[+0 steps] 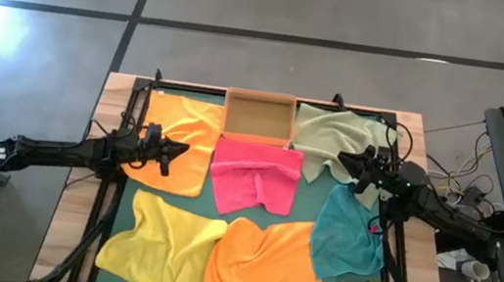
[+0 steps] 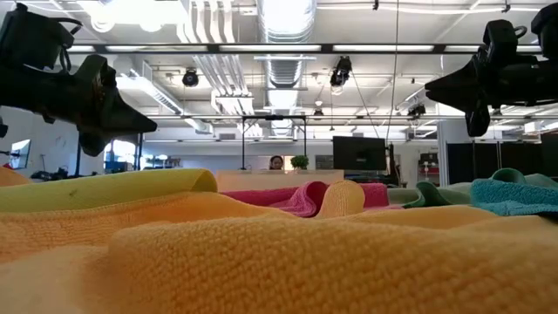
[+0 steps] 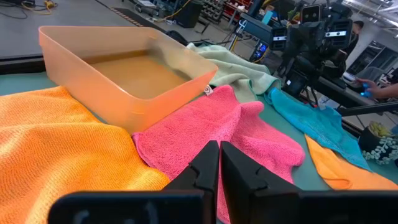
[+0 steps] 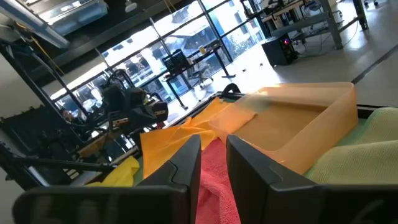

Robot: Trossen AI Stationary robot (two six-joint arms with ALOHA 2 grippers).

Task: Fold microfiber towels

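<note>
Six towels [image 1: 256, 181] unfolded (two orange); left gripper [image 1: 177, 151] pinched closed, right gripper [image 1: 344, 161] narrowly parted, both empty.

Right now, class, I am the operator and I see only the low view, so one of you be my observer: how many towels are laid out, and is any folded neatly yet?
Observer: Six, all rumpled: far orange towel, pink towel, pale green towel, teal towel, yellow towel, near orange towel.
Operator: Where does each gripper hang?
Observer: The left gripper is over the far orange towel's edge, the right gripper at the pale green towel's edge.
Operator: Is the tray empty?
Observer: Yes, the plastic tray holds nothing.
</note>
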